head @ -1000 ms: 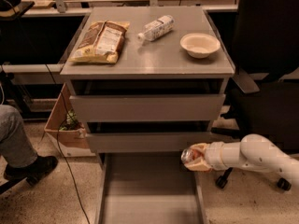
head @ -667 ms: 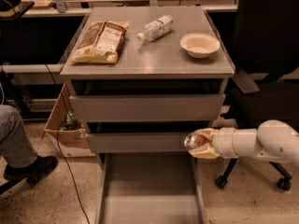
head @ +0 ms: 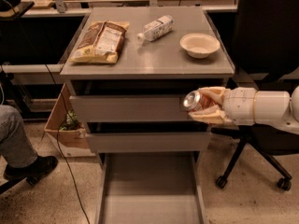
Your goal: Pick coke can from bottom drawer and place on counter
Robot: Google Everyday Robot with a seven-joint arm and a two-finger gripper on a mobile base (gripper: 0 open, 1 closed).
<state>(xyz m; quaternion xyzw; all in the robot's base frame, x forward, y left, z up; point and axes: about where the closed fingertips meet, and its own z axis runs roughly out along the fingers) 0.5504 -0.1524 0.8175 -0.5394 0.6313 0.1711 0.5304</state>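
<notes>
The tabletop (head: 154, 59) is where I must end up, and its front edge sits above me now, so I need to rise first and only then move in. If I go forward too early, I'd strike the lip or the top drawer front.

The bottom drawer (head: 149, 190) stands pulled out below with a bare floor, so my work there is done.

My arm (head: 264, 107) reaches in from the right, level with the top drawer front.

The chip bag (head: 99, 42) takes the left of the tabletop and the bottle (head: 155, 28) lies on its side at the back. The bowl (head: 199, 44) sits to the right, closest to my path. I judge the bare front middle to be the best landing spot.

The coke can (head: 195, 101) lies sideways in my jaws, which are closed around it, silver top pointing left. I should turn it upright before lowering, set its base flat, then let go.
</notes>
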